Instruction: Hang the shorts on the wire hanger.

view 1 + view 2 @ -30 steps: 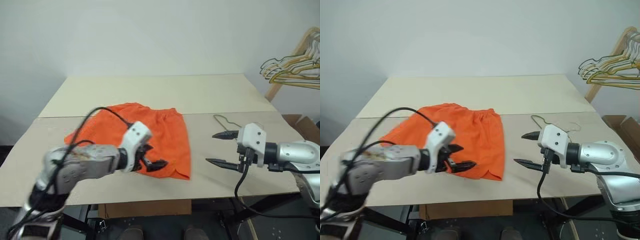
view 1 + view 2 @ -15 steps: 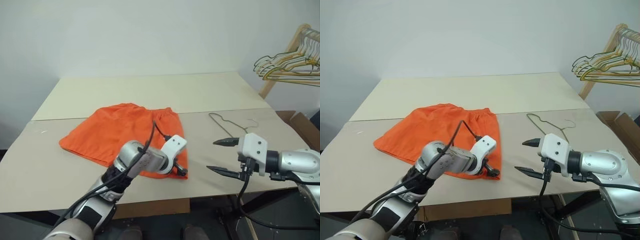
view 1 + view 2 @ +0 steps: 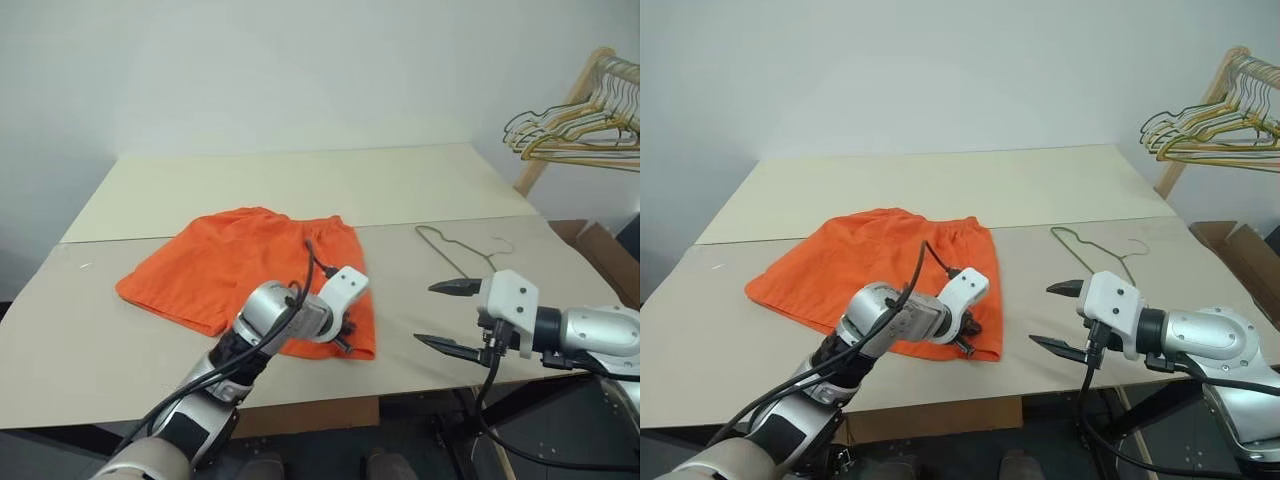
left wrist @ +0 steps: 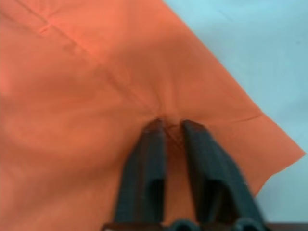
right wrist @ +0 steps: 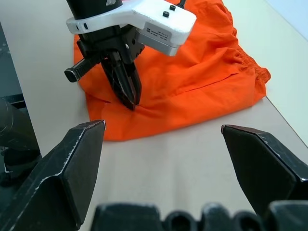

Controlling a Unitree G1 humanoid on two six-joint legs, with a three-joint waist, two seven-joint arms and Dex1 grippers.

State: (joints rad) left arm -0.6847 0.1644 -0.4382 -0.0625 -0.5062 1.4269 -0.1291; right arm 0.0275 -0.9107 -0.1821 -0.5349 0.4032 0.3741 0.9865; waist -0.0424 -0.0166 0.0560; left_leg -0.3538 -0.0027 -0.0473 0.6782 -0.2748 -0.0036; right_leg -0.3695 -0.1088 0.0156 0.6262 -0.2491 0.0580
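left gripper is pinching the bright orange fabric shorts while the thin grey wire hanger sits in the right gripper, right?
Not quite. The thin grey wire hanger lies on the table, untouched; the right gripper hangs open and empty, as the left eye view shows. The left gripper does pinch the bright orange fabric shorts.

beige table (image 3: 250, 185), bunched hangers (image 3: 570, 130), cardboard box (image 3: 600, 255)

Head views look down over the table (image 3: 430, 190); wrist views sit close behind their fingers (both share the shorts (image 5: 202, 72)).

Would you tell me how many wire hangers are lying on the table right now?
1. The wire hanger lies flat on the table, right of the shorts.
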